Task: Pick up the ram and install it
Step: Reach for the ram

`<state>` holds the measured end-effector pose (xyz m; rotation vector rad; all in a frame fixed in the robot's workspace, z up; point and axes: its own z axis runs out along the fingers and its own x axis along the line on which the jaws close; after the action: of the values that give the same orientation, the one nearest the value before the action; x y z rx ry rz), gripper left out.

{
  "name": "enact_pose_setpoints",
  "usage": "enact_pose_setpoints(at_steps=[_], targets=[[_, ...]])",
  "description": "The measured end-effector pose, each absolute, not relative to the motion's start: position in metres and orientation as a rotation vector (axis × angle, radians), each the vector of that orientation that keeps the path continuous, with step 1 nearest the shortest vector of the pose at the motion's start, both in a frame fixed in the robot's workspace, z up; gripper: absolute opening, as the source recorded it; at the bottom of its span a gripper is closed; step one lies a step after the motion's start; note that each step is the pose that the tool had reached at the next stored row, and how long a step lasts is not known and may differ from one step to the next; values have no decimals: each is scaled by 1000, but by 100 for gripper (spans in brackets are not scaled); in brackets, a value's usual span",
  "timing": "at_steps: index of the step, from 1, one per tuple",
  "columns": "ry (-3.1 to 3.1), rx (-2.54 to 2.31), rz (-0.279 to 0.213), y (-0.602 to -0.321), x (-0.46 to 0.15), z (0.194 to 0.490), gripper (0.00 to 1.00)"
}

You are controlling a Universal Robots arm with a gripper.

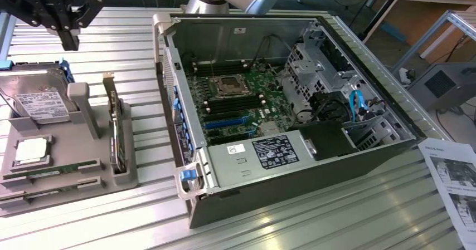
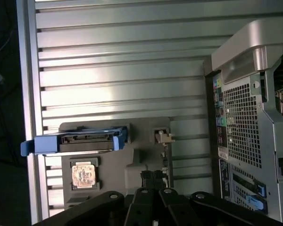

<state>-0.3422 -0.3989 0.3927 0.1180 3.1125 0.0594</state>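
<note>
Two long slots along the camera-side edge of the grey parts tray [image 1: 119, 175] each carry a thin stick. The ram [image 1: 53, 169] is the green one, lying lengthwise in the slot just beside the square silver processor [image 1: 31, 150]. Beyond the processor sits a hard drive [image 1: 37, 97] in a blue caddy, and a dark expansion card [image 1: 115, 127] stands on edge along the tray's side toward the exterior view's right.

The gripper [image 1: 69, 43] hangs high over the far end of the tray, well apart from the ram, its black fingers [image 2: 146, 176] pressed together with nothing between them. On the slatted metal table [image 1: 312, 222] lies the open computer case [image 1: 223, 38] – its green motherboard [image 1: 253, 86] is exposed, with the processor socket and the dark memory slots beside it.
</note>
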Motion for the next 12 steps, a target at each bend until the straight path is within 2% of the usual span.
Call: enact_pose_setpoints(at_steps=[12], targets=[[3112,118,60,-399,-370,392,11]])
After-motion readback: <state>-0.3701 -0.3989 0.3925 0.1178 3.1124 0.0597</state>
